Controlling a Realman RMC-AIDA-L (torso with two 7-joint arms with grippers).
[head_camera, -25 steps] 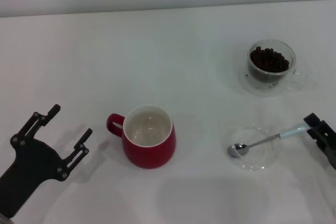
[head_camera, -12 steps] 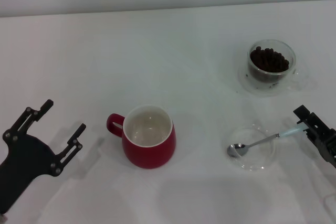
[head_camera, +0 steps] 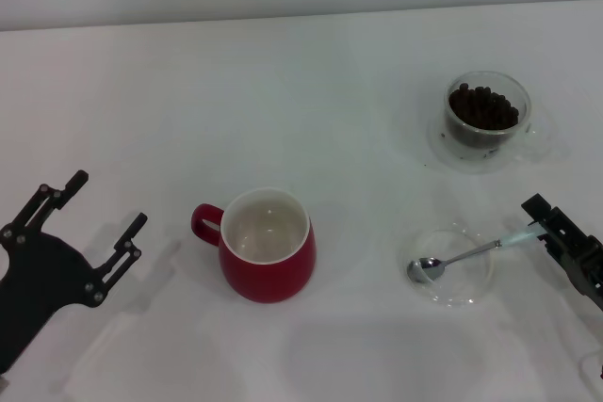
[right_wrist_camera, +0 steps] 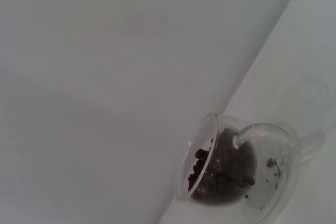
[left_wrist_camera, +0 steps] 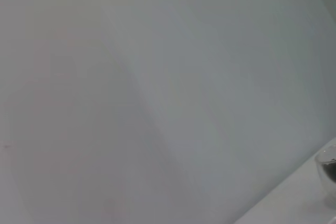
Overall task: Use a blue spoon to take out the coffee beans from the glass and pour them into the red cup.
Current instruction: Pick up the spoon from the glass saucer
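Right hand (head_camera: 539,225) straddles blue spoon (head_camera: 471,252) handle, fingers parted.

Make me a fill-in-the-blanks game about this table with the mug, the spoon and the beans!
1. The coffee beans sit inside the ______.
2. The red cup has nothing in it; its inside is the colour ______.
3. The spoon's metal bowl rests in a flat clear ______.
4. The right gripper is at the spoon's ______ end.

Missing words: glass; white; dish; handle
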